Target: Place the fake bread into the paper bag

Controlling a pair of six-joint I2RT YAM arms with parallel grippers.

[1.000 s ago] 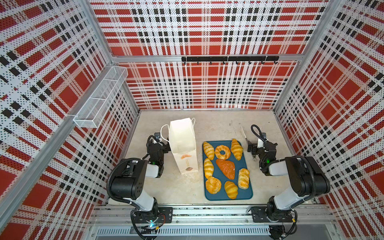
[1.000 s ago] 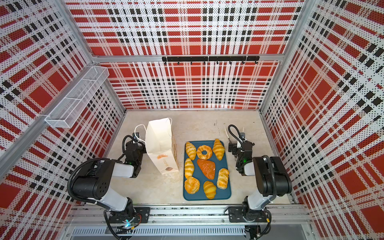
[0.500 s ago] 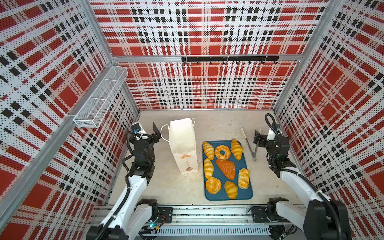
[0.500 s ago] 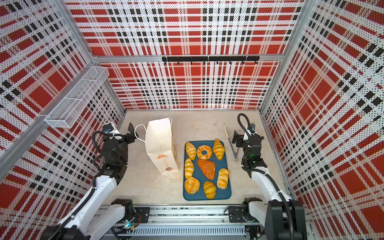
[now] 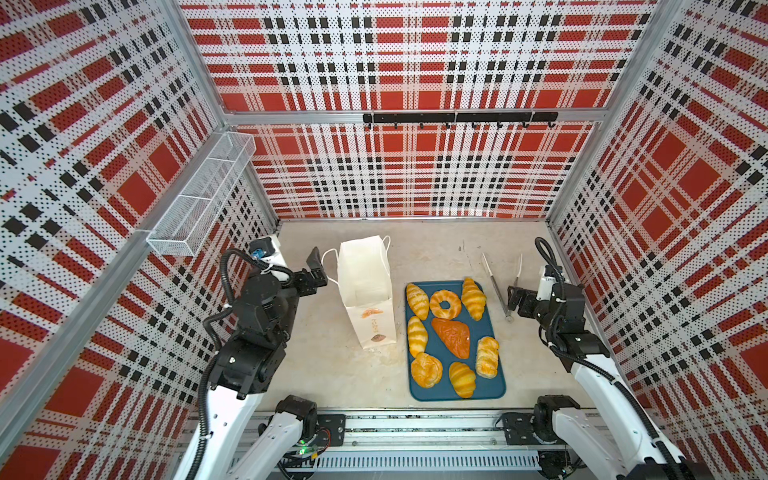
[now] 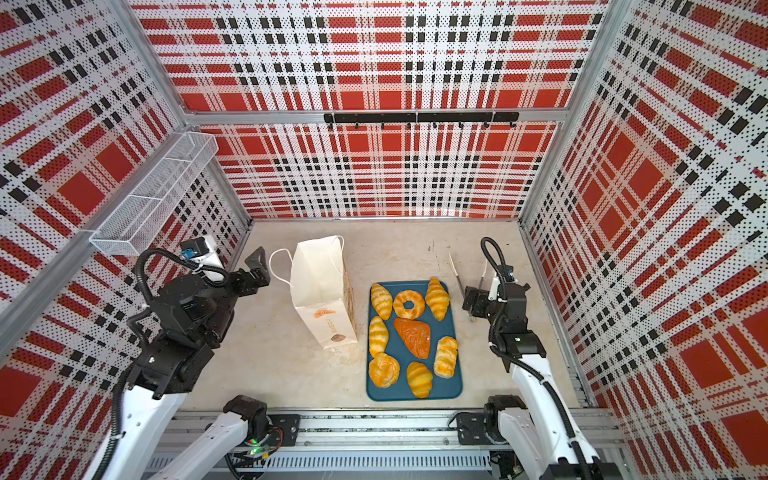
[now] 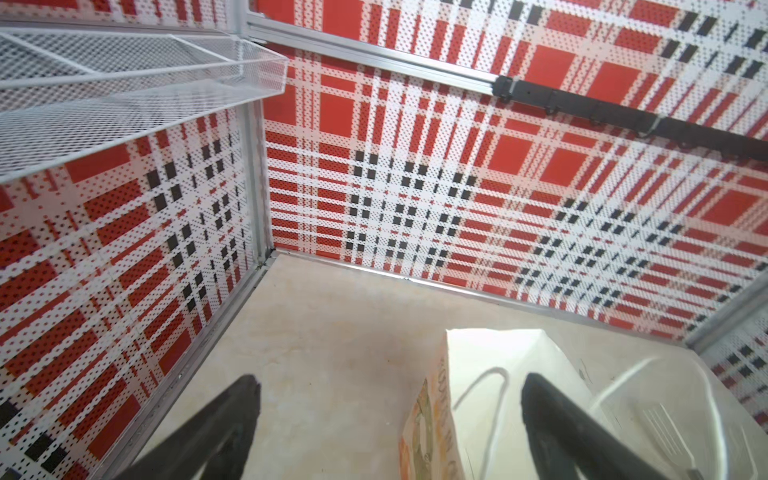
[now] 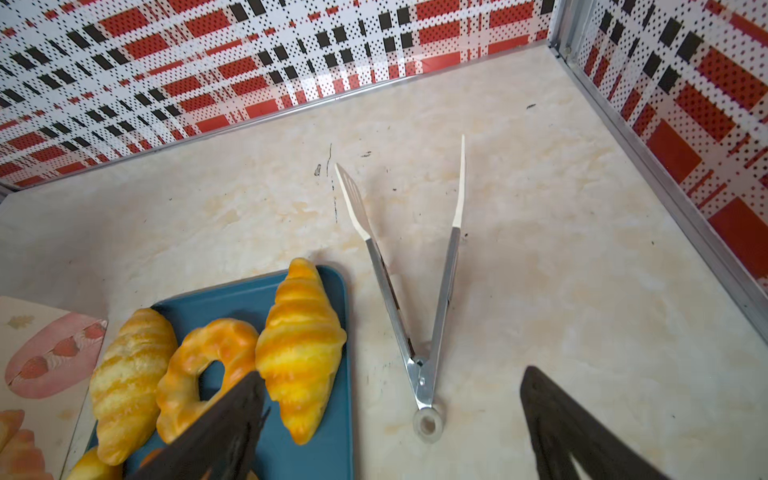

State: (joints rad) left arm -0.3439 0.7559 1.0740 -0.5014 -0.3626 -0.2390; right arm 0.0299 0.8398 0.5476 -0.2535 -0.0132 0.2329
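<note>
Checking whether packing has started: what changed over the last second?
Both arms unfolded and rose; the left gripper now hangs beside the paper bag handle, the right gripper near the tongs hinge. Both open, nothing grasped. The fake bread, tray, bag and tongs stayed put.

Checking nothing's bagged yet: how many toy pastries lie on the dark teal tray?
8, all on the tray: far-left striped croissant, ring doughnut, far-right croissant; middle-left croissant, brown triangular loaf, middle-right croissant; near round bun, near croissant. Hidden: white paper bag's inside.
</note>
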